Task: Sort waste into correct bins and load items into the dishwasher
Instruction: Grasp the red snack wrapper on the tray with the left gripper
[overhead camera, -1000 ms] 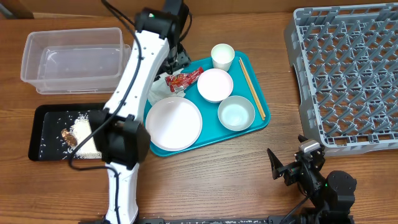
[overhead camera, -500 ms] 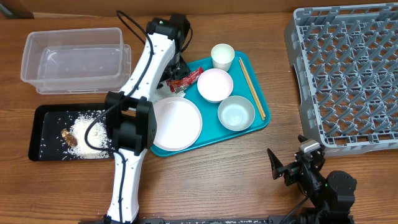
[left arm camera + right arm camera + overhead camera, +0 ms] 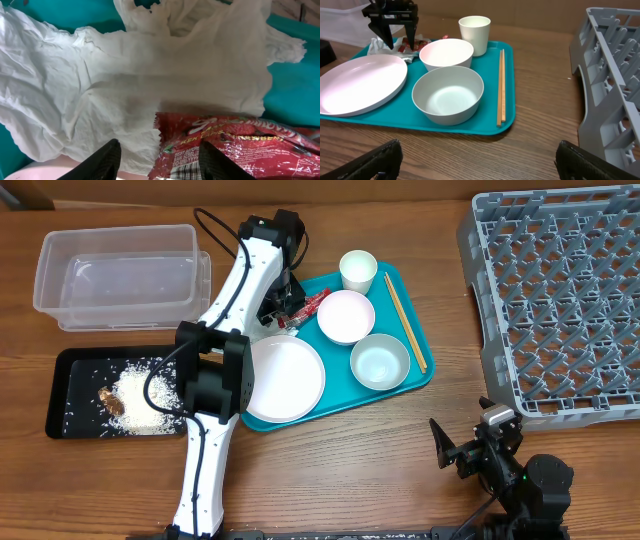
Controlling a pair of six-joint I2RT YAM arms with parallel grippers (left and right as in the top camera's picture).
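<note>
My left gripper (image 3: 283, 308) is open, low over the back-left of the teal tray, also seen in the right wrist view (image 3: 390, 22). Its fingers (image 3: 162, 165) straddle the edge of a red snack wrapper (image 3: 235, 142) lying beside a crumpled white tissue (image 3: 125, 75). The wrapper (image 3: 308, 304) shows in the overhead view too. A white plate (image 3: 285, 378), two white bowls (image 3: 346, 316) (image 3: 380, 362), a cup (image 3: 358, 270) and chopsticks (image 3: 405, 320) lie on the tray. My right gripper (image 3: 480, 160) is open and empty near the table's front (image 3: 470, 452).
The teal tray (image 3: 420, 375) sits mid-table. The grey dish rack (image 3: 560, 300) stands at the right. The clear tub (image 3: 120, 275) is at the back left. The black tray (image 3: 75, 395) in front of it holds rice and brown scraps (image 3: 110, 400).
My left arm has swung its elbow and the gripper has settled lower over the wrapper and tissue. The right arm has not moved.
</note>
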